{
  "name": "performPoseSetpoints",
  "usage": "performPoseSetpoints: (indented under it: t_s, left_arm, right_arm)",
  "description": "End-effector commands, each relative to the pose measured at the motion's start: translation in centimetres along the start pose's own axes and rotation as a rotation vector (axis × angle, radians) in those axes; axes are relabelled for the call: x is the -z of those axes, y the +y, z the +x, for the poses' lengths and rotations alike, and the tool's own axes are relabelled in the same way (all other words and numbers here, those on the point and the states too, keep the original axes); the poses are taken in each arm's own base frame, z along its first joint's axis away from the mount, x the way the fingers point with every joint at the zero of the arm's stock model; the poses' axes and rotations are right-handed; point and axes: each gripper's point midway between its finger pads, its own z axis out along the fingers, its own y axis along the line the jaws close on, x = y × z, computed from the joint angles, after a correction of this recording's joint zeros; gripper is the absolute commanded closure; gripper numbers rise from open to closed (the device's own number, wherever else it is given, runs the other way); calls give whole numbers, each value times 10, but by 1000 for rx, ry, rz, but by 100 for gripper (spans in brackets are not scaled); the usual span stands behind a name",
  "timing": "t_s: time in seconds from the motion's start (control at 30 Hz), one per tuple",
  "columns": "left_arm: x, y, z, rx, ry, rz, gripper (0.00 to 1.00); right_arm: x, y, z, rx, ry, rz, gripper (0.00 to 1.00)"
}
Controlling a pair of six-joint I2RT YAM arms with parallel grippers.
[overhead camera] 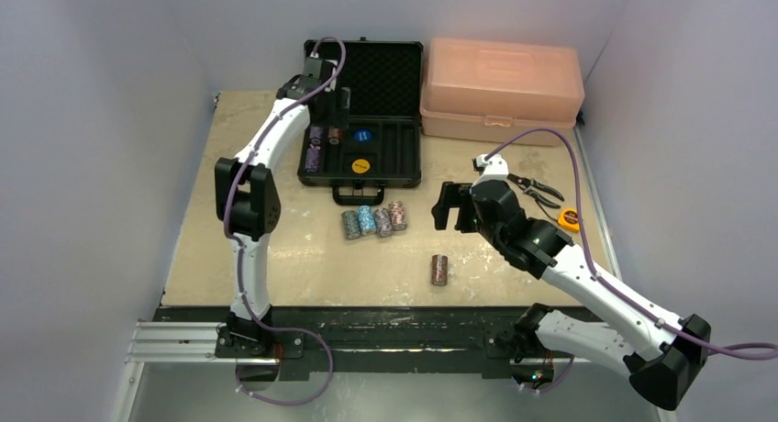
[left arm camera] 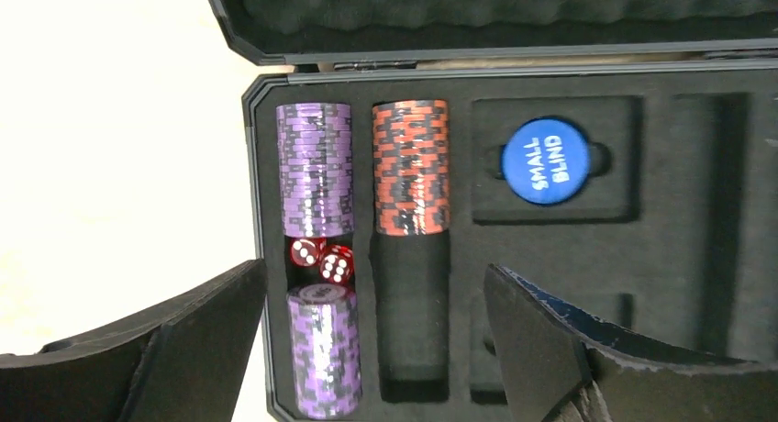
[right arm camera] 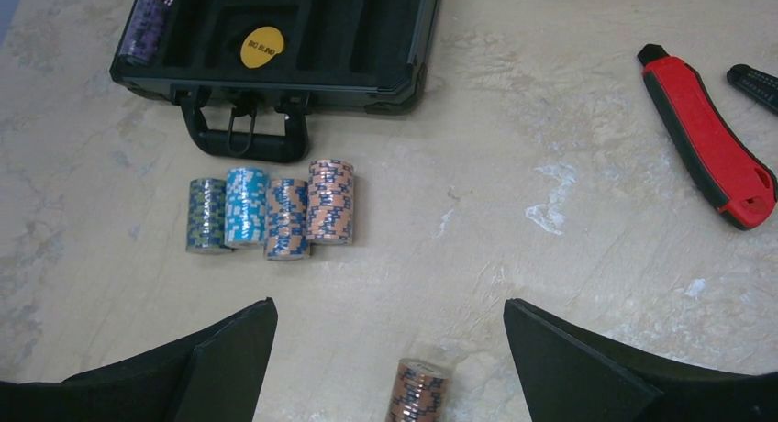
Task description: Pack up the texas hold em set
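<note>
Left wrist view: the left tool [left arm camera: 374,273] is seen with jaws spread wide and nothing held, over the left slots of the black case [left arm camera: 260,211]. The leftmost slot is filled far to near by a purple chip stack [left arm camera: 316,170], two red dice [left arm camera: 322,259] and a second purple stack [left arm camera: 323,349]. A red-and-black stack [left arm camera: 410,168] sits at the far end of the next slot, the near part bare. A blue disc [left arm camera: 544,161] is seated in its own recess, with a yellow disc [right arm camera: 261,47] in the recess nearer the handle [right arm camera: 243,138]. The right slots look bare. The foam lid [overhead camera: 385,64] is stood open at the far side.

The right tool [right arm camera: 390,305] is also open and empty above the worktop [right arm camera: 550,257]. A row of four stacks [right arm camera: 271,211] lies just near the handle, and a lone stack [right arm camera: 417,390] is nearer, well apart from the row.

Each stack is judged to be stiff chips bound in clear shrink wrap, fairly dense, smooth-edged and held together as one solid cylinder. It is best clamped across its round sides, as the wrap keeps the chips together.

A pink toolbox [overhead camera: 500,87], pliers [overhead camera: 537,191] and a red knife [right arm camera: 706,138] are not part of the set.
</note>
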Motion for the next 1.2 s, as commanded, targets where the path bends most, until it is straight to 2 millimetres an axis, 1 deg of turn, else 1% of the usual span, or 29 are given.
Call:
performPoseSetpoints:
  t_s: [0.0, 0.2, 0.3, 0.37, 0.53, 0.6, 0.73, 0.77, 0.8, 0.9, 1.0, 1.03, 1.17]
  left_arm:
    - [64, -10, -49, 27, -181, 51, 9]
    - [113, -11, -62, 24, -254, 59, 6]
    - [136, -12, -64, 25, -277, 66, 6]
    - [154, -9, -64, 38, -288, 60, 6]
    - [191, -7, -52, 82, -311, 94, 5]
    - [204, -6, -43, 101, -306, 112, 5]
    - [230, -16, -19, 108, -282, 201, 5]
    - [239, -18, -14, 101, -280, 217, 6]
    - [244, -17, -7, 99, -269, 212, 5]
    - [257, -8, 16, 118, -229, 180, 5]
    - [271, -4, 38, 122, -208, 201, 4]
    - [276, -5, 44, 118, -203, 216, 4]
    - [284, -15, 78, 56, -151, 279, 3]
  right_arm:
    - [15, 10, -26, -38, -63, -41, 1]
    - [20, 7, -29, -51, -72, -31, 1]
    - [24, 5, -31, -59, -77, -24, 1]
    - [27, 3, -33, -66, -85, -19, 1]
    - [33, 2, -38, -81, -106, -20, 1]
    - [35, 1, -40, -84, -114, -19, 1]
    - [37, 2, -44, -89, -122, -23, 1]
    - [37, 2, -44, -89, -122, -24, 1]
    - [38, 2, -44, -90, -121, -23, 1]
    - [38, 0, -41, -94, -113, -15, 1]
    - [39, -4, -36, -104, -108, -4, 1]
    - [38, -5, -33, -106, -102, -3, 1]
    - [36, -6, -23, -124, -71, -1, 1]
